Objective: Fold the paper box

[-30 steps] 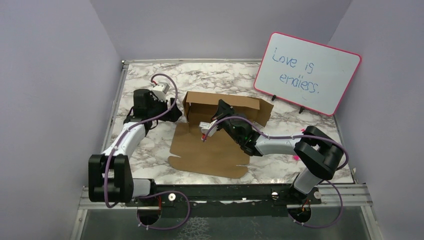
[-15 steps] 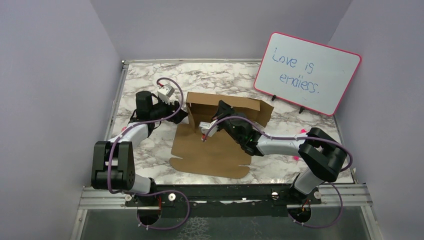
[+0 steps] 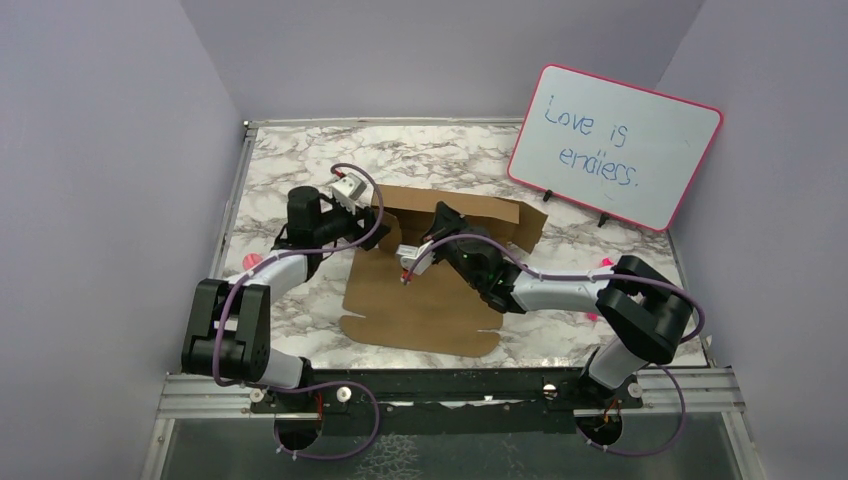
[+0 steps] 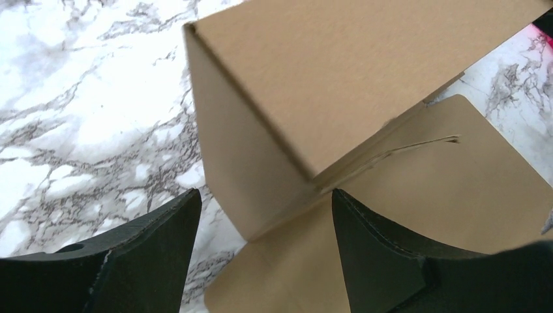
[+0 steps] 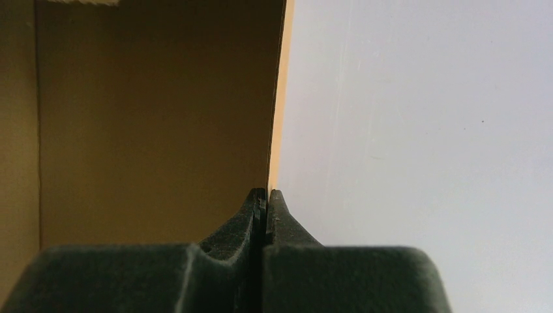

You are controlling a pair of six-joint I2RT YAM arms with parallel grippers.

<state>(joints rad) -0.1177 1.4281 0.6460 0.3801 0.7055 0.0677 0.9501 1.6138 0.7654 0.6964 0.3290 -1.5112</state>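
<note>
The worktop (image 3: pixel 300 160) is a smooth white slab veined in grey like marble, walled by plain lilac panels. At its far right corner a pink-rimmed whiteboard (image 3: pixel 615 145) with rounded corners and blue handwriting leans on small black feet, well apart from the cardboard.

The paper box (image 3: pixel 420 300) sits mid-worktop: matte, unprinted brown card, half formed. Its wide near panel lies flat, with rounded tabs and a thin slit along its near edge. The far part stands up as a long back wall. A short side panel folds round at the left end, making a sharp upright corner (image 4: pixel 261 130).

The right arm reaches across the flat panel and hides part of the back wall. Its black end effector (image 5: pixel 266 193) is closed, fingertips pressed together at the thin top edge of that upright wall, pinching it.

The left end effector (image 4: pixel 262 199) stands wide apart, its dull black fingers (image 4: pixel 163 228) either side of the box's left corner. They grip nothing, and whether either touches the card I cannot tell.
</note>
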